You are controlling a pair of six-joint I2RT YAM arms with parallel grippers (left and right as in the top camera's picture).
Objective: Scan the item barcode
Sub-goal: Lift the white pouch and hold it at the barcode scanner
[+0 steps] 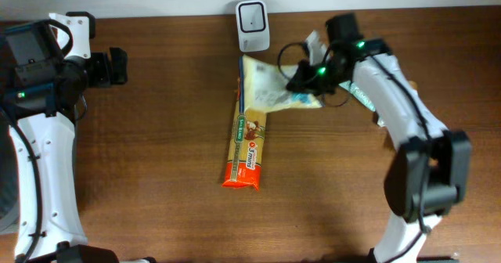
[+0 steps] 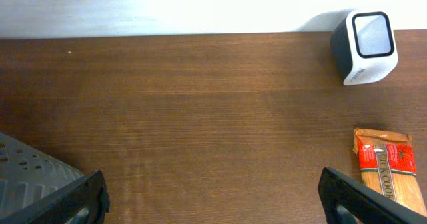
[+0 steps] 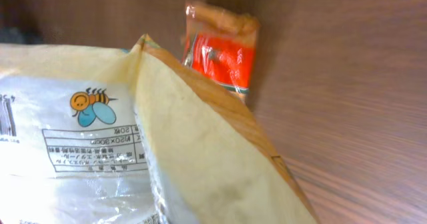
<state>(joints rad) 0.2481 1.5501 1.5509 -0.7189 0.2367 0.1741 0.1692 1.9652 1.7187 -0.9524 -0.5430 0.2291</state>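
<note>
Your cream packet (image 1: 270, 87) is just beside the scanner (image 1: 253, 24), its edge pinched in the closed right gripper (image 1: 301, 79). This looks like the lift step; next, turn its barcode toward the scanner window. The left gripper (image 1: 117, 66) hangs wide open, empty.

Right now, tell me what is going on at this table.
The right pincer is shut on the edge of a yellow bee-logo packet, holding it just in front of the white barcode scanner at the table's far edge. That packet overlaps the top end of a long orange-ended packet lying flat on the wood. The left pincer is open and holds nothing, off at the left side.
</note>
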